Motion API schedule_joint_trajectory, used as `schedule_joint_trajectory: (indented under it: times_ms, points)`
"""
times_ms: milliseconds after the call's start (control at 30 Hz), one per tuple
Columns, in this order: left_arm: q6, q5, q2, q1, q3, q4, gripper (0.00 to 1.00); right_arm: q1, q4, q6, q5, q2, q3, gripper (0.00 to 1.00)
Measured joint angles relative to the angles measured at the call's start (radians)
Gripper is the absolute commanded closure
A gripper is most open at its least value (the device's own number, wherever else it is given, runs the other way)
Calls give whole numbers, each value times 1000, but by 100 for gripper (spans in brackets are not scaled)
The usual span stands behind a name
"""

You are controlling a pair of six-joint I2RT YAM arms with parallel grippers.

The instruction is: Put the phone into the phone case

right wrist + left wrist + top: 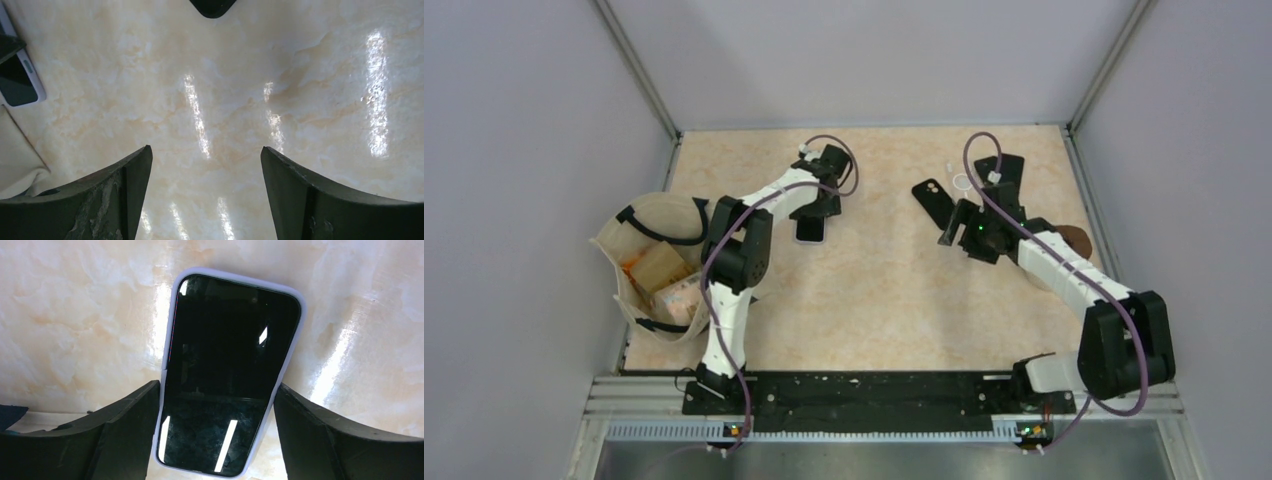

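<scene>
Left gripper [217, 390] spread wide, a finger either side of the phone [225, 355], which lies flat, screen up, on the table [884, 290], not gripped yet! Right gripper [205, 150] gaping too, nothing in it, with the black phone case [934, 203] just beside it and well apart from the phone. The danger: pinch only that glossy near end and it may tilt or slip, and an unheld case could skid when pressed

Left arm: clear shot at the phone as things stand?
Likely yes: the left end effector is open and straddles the phone, which lies flat on the table with nothing covering it.
</scene>
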Motion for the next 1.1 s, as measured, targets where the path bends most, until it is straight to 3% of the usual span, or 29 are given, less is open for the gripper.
schedule_joint_trajectory:
  times_ms: [167,333,433,600,867,1100]
  points:
    - [-6,30,-23,7,-36,33,2,-6,3,-9,57,114,93,21]
    - [11,53,-51,9,-61,41,1,-34,19,-32,98,218,192,20]
    - [25,71,-86,12,-69,42,1,-59,26,-51,117,301,254,25]
    - [27,117,-181,13,-101,55,12,-97,27,-82,134,455,340,44]
    - [26,237,-444,-27,-276,101,17,-111,20,-146,157,653,522,52]
    - [25,301,-527,-40,-359,119,19,-111,-13,-201,188,715,596,57]
